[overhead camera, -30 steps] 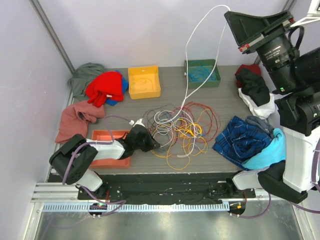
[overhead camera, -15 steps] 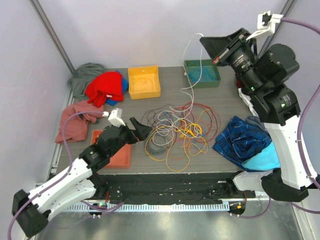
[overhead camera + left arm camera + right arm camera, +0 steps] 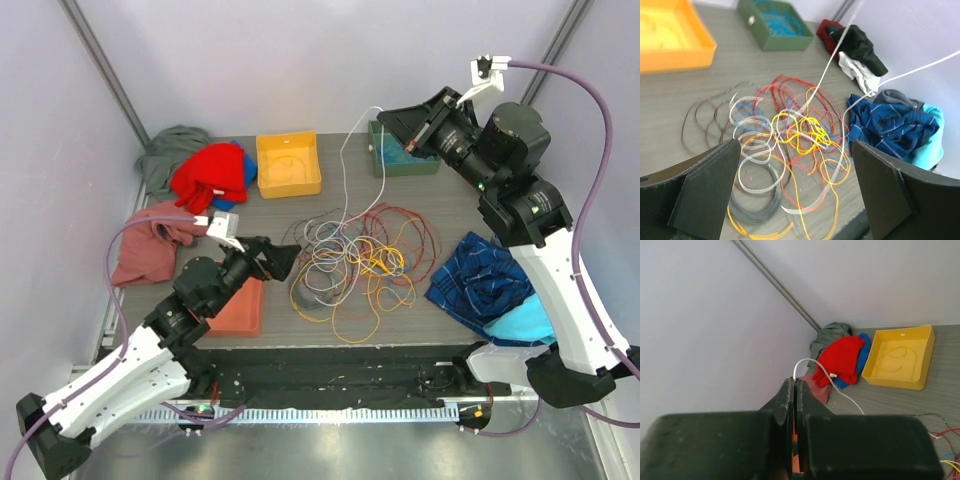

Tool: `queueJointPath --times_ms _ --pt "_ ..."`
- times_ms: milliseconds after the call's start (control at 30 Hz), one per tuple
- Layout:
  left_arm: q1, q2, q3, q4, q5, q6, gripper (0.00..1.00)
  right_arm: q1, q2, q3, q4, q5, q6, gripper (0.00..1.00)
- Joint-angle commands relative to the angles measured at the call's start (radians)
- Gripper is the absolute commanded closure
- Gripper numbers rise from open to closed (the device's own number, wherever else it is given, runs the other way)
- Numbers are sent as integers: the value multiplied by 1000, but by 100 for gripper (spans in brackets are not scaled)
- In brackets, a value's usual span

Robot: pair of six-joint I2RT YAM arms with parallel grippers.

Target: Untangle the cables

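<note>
The right gripper (image 3: 384,113) grasps a white cable (image 3: 345,168) above the tangled cables (image 3: 358,265), which the released left gripper (image 3: 281,261) should probably pin

Table (image 3: 275,210): a bare band runs between the yellow bin (image 3: 288,163) and the cable heap (image 3: 355,265), open to a pass from the left.

Gap between the yellow bin and the green bin (image 3: 405,150): crossed by one white cable (image 3: 343,165), strung up from the heap to the right pincer (image 3: 385,115).

Right of heap: blue plaid cloth (image 3: 485,280) lies just beside it, leaving a narrow lane.

Left of heap: left pincer (image 3: 285,262), jaws wide, by the orange tray (image 3: 235,310).

Near edge: thin bare strip.
</note>
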Motion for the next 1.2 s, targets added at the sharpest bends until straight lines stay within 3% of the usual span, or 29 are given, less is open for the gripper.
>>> queueJointPath --times_ms 0,133,400,533,800,1067,1133,1167 --pt "-69 65 -8 272 11 224 0 8 -18 43 12 -75 50 99" --pt "-138 152 -9 416 37 362 0 14 -15 52 3 -106 65 99" --pt "-178 344 15 680 129 437 0 29 -24 49 -15 -141 86 99" --pt "-181 447 41 761 89 462 0 43 -35 52 -22 -155 96 99" --pt "-181 677 128 899 0 500 0 72 -70 44 -46 -174 102 99" --pt "-130 852 282 921 -13 467 1 80 -130 -14 -51 -188 105 99" --pt "-96 863 294 906 12 430 11 78 -145 -32 -58 -174 97 99" --pt "-89 863 297 900 45 396 29 78 -152 -37 -64 -165 82 99"
